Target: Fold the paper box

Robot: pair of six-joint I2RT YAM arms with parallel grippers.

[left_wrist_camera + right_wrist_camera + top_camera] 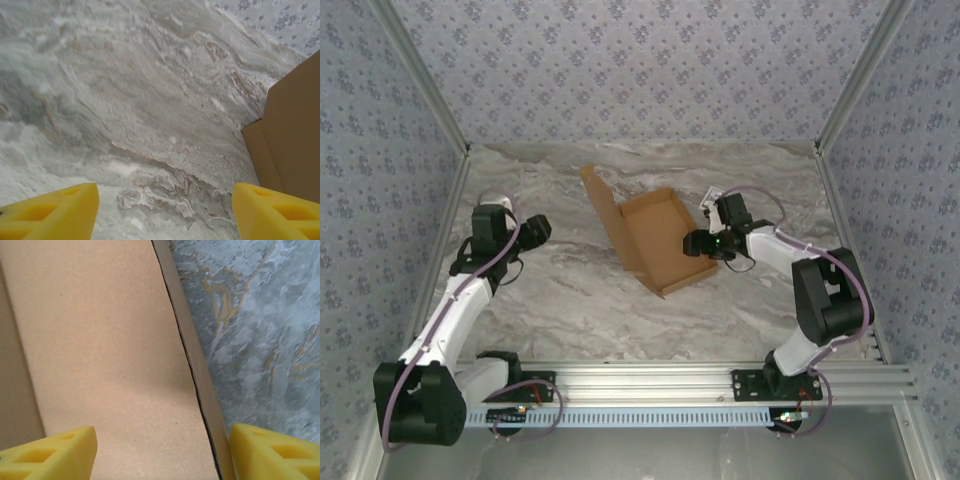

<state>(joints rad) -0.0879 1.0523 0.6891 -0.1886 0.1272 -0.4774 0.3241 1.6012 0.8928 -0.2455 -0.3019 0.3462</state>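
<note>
Marble tabletop, paper box sits mid-table, tray formed, lid flap up. Right gripper spread wide over its right wall, left gripper apart, empty. Moving the box looks next.

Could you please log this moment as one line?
left hand open over table | right hand open astride paper box wall | lid open

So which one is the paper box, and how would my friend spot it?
Look at the grey marble table. Near its middle lies the paper box, a shallow open tray with a flap raised along its left edge. It is plain brown cardboard, unlike everything around it.
</note>
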